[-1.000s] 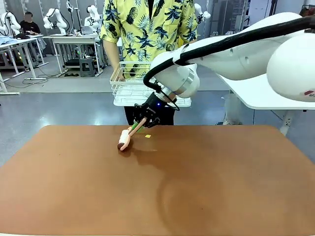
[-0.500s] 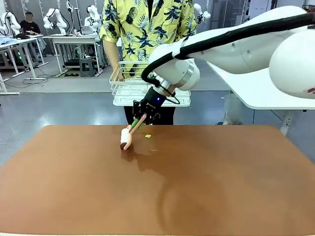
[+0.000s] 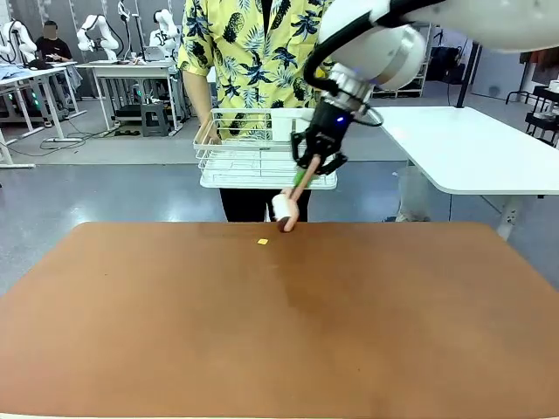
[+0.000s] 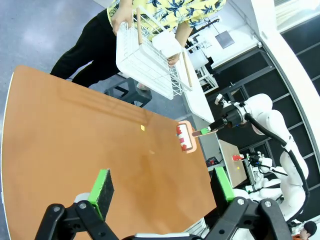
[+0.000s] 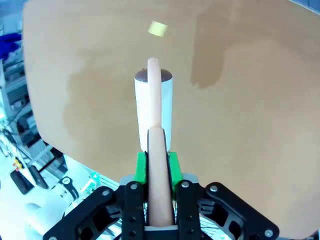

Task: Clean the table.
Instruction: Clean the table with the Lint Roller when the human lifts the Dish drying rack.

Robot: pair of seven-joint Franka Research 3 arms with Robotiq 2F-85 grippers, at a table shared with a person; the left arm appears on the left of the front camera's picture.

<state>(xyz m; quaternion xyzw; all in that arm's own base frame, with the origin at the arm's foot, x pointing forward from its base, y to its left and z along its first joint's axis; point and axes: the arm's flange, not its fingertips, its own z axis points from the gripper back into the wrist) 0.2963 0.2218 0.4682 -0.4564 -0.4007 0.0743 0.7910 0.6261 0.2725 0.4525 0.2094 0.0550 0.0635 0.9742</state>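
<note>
one wide reddish-brown matte desk (image 3: 279, 349) takes up the near ground, and nearly all of its top looks bare. beyond its far edge a person in a yellow leaf-print shirt (image 3: 258, 52) holds a white wire basket (image 3: 231, 161) level with both hands. the white right arm (image 3: 384, 44), which a second ago reached low over the left of the middle, now stands higher and farther right, up by the basket. its right pincer (image 5: 157, 167) is clamped tight on the pale pink handle of a white lint roller (image 3: 285, 209). that roller was down on the desk a second ago; now it hangs near the far edge, seemingly lifted clear of the surface. the left pincer (image 4: 160, 187) hovers over the near side, its green pads spread wide with nothing between them. one small yellow scrap (image 3: 262, 242) lies where it lay before, just short of the roller's end. by my judgement the stroke is over but missed this scrap, so the cleaning is not finished.
</note>
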